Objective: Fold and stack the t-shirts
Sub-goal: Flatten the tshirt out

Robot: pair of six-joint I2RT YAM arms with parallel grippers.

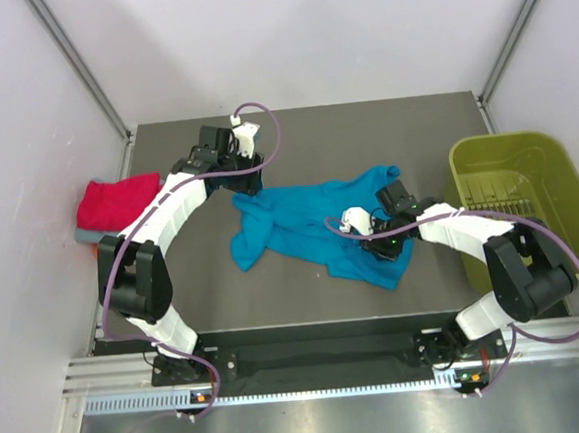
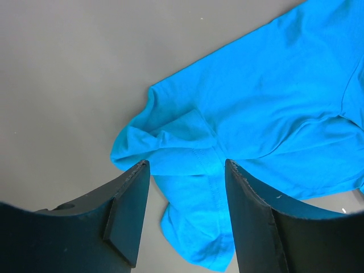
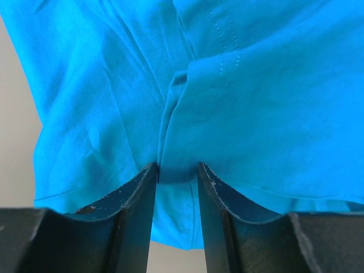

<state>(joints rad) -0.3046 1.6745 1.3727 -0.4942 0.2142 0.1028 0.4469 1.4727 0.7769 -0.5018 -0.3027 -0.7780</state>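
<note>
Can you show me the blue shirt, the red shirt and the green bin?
blue shirt (image 1: 295,226): top view, middle of the rumpled cloth.
red shirt (image 1: 118,200): top view, its folded top face.
green bin (image 1: 499,142): top view, its far rim.

Robot lab cell: white enclosure walls (image 1: 305,35), aluminium rail (image 1: 91,375), dark table (image 1: 363,130).

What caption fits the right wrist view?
Right gripper pinching a raised fold of the teal-blue t-shirt.
</note>
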